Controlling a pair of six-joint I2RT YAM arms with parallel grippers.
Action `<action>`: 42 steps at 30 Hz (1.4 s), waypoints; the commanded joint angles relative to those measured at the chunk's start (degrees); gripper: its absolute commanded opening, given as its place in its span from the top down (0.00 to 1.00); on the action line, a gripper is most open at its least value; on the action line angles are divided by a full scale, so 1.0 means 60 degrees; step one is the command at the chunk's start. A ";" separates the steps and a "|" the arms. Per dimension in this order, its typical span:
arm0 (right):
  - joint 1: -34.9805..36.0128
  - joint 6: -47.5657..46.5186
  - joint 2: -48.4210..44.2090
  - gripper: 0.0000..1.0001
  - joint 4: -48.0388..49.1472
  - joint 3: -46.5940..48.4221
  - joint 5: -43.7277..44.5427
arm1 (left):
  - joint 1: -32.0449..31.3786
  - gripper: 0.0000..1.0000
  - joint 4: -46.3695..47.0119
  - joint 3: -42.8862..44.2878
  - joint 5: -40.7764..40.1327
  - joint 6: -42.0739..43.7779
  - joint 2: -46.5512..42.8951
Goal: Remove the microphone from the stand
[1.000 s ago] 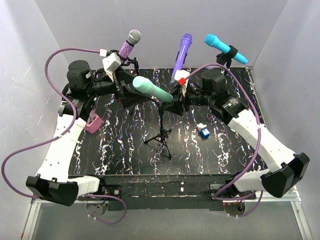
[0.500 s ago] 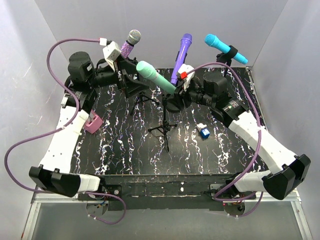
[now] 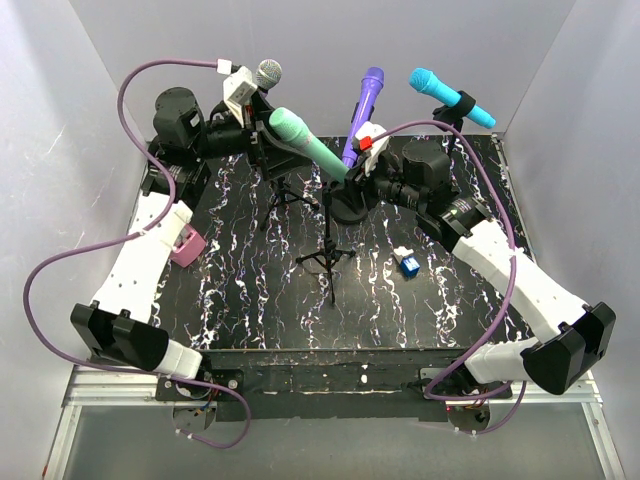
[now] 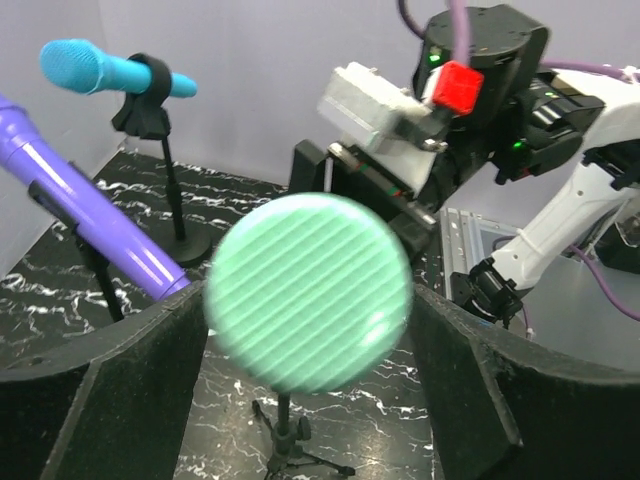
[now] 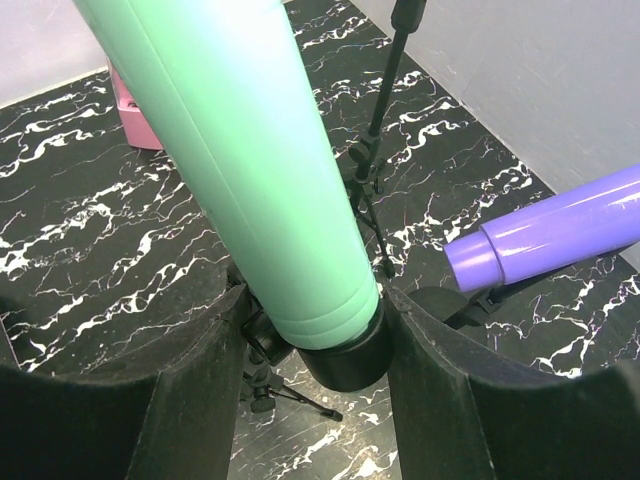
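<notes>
The green microphone (image 3: 305, 145) slants up to the left from the black clip of its tripod stand (image 3: 328, 262). My right gripper (image 3: 347, 192) is shut on the microphone's lower end at that clip; in the right wrist view the fingers (image 5: 200, 390) press both sides of the black clip (image 5: 345, 362) under the green body (image 5: 250, 160). My left gripper (image 3: 268, 150) is open, its wide-spread fingers (image 4: 110, 400) flanking the round green head (image 4: 310, 290), seen end-on. I cannot tell if they touch it.
A purple microphone (image 3: 365, 105), a blue one (image 3: 450, 97) and a glittery silver-headed one (image 3: 262, 80) stand on their own stands along the back. A pink block (image 3: 186, 245) lies at the left and a small blue-white object (image 3: 406, 263) at the right.
Both arms have moved toward the back wall, and the green microphone and its stand have shifted back and slightly right with them. The left gripper stays at the head.
</notes>
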 commanded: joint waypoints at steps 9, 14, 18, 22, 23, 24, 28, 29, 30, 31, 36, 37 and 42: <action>0.0050 -0.0148 -0.0078 0.75 0.0461 -0.0101 -0.0003 | -0.0397 0.55 0.0154 0.0770 0.0292 0.0158 0.0137; 0.0050 -0.0324 -0.0224 0.77 0.0431 -0.0336 -0.0048 | -0.0368 1.00 -0.0212 0.0858 0.0204 0.0305 0.0050; 0.0050 -0.0529 -0.0429 0.76 0.0329 -0.0599 -0.0091 | -0.0120 1.00 -0.0548 0.1354 -0.0322 0.0056 -0.0082; 0.0006 -0.0574 -0.0678 0.75 0.0197 -0.0892 -0.0209 | -0.0002 1.00 -0.1295 0.2656 -0.0792 0.0012 0.0064; -0.0009 -0.0573 -0.0693 0.75 0.0110 -0.0937 -0.0252 | 0.0013 1.00 -0.1558 0.3153 -0.0807 0.0142 0.0166; -0.0023 -0.0588 -0.0722 0.75 0.0051 -0.0937 -0.0267 | 0.0013 1.00 -0.1851 0.3607 -0.0836 0.0202 0.0283; -0.0023 -0.0558 -0.0752 0.75 0.0036 -0.0981 -0.0486 | 0.0101 1.00 -0.3139 0.5658 -0.1041 0.0801 0.0708; -0.0024 -0.0544 -0.0723 0.73 0.0036 -0.0966 -0.0574 | 0.0115 1.00 -0.3578 0.6025 -0.1128 0.1049 0.0767; -0.0024 -0.0529 -0.0723 0.66 0.0021 -0.0923 -0.0706 | 0.0115 1.00 -0.4090 0.6275 -0.1274 0.1443 0.0782; -0.0038 -0.0544 -0.0708 0.56 -0.0037 -0.0864 -0.0837 | 0.0115 1.00 -0.4617 0.6466 -0.1493 0.1882 0.0768; -0.0038 -0.0339 -0.1000 0.19 -0.0256 -0.0557 -0.1073 | 0.0115 1.00 -0.8161 0.5535 -0.2986 0.5995 -0.0182; -0.0024 -0.0295 -0.1074 0.17 -0.0373 -0.0440 -0.1073 | 0.0101 1.00 -0.8892 0.5154 -0.3483 0.6917 -0.0475; -0.0038 -0.0207 -0.1454 0.14 -0.0872 0.0029 -0.1234 | -0.0075 1.00 -1.2202 0.4037 -0.6091 1.0201 -0.1020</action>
